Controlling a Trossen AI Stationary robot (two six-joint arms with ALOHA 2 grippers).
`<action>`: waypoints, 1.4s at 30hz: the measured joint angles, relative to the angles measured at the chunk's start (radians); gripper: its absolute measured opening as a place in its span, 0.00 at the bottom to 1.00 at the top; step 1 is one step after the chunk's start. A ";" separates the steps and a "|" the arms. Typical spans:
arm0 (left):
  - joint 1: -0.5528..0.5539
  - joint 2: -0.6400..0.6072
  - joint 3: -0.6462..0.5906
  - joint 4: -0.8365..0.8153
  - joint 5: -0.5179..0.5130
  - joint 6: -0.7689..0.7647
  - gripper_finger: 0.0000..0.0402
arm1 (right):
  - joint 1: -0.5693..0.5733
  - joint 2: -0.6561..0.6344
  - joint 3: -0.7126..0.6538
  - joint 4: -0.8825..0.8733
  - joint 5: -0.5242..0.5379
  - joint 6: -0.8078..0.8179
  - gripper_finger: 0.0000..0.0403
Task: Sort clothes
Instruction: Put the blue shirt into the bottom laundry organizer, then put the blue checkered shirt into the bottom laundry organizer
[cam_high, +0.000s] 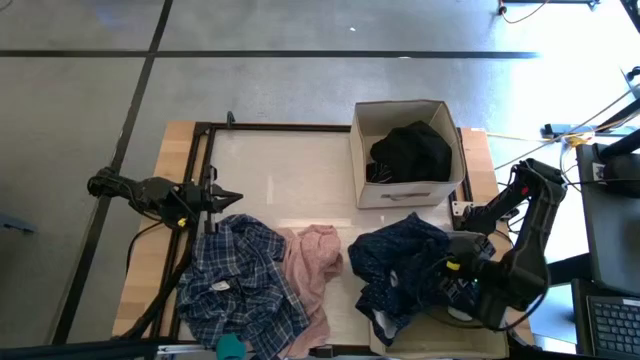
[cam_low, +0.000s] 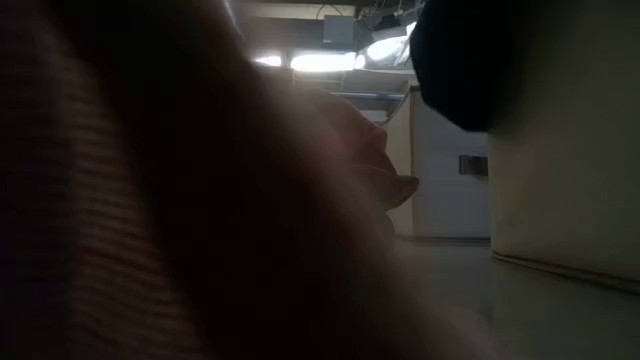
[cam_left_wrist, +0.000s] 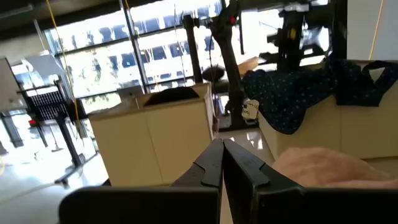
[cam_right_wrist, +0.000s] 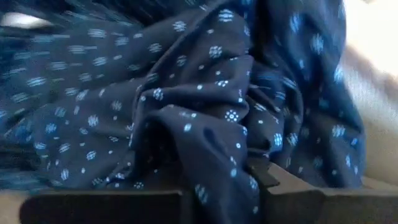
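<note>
My right gripper (cam_high: 452, 268) clamped navy garment (cam_high: 400, 270) at table's front right, carrying it over the box there | left gripper (cam_high: 228, 197) pinched closed, empty, parked by left edge | black garment (cam_high: 412, 152) already boxed

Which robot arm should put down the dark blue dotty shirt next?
Probably the right one. The right gripper is already at the navy dotted garment, with fabric bunched between its fingers. The left gripper sits shut across the table, nearer the plaid shirt.
</note>
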 joint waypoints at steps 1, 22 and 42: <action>0.000 0.000 0.000 0.003 0.000 0.004 0.00 | -0.003 0.000 -0.036 0.003 -0.051 0.008 0.15; 0.000 0.000 0.000 0.023 0.000 0.055 0.00 | -0.063 0.002 -0.222 0.160 -0.461 0.092 0.54; 0.000 0.000 0.000 0.023 0.000 0.054 0.00 | -0.178 0.001 0.330 0.130 0.268 -0.329 0.63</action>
